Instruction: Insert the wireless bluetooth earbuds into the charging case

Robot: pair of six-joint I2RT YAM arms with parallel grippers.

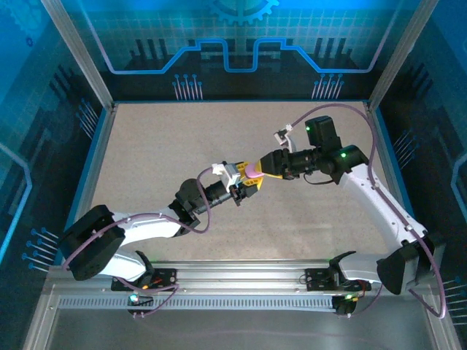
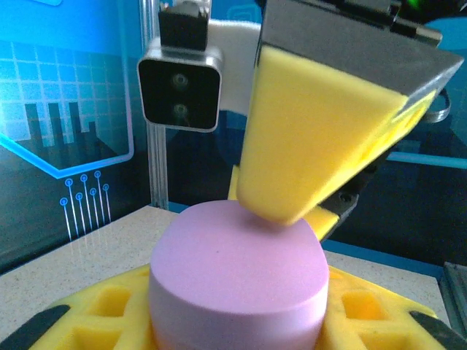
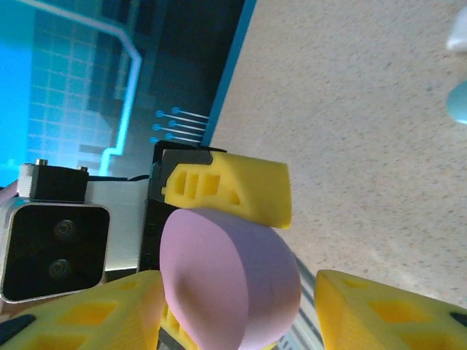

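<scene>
Two claws meet above the table (image 1: 146, 146) centre. Our left gripper (image 1: 239, 184) clamps the light purple charging case (image 2: 237, 277) (long axis unclear), its flat face toward 2 o'clock. The right gripper (image 1: 261, 173) stands parted, one finger (image 2: 314, 138) touching it.

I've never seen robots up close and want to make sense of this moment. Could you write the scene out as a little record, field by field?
Setting: speckled table, two arms meeting above its middle
Held item: light purple case, raised off the table
Left gripper: shut on the case
Right gripper: open, astride the case, one yellow finger touching its top edge
Also on the table: a blurred white thing and a teal thing, both cut off by the frame edge
</scene>
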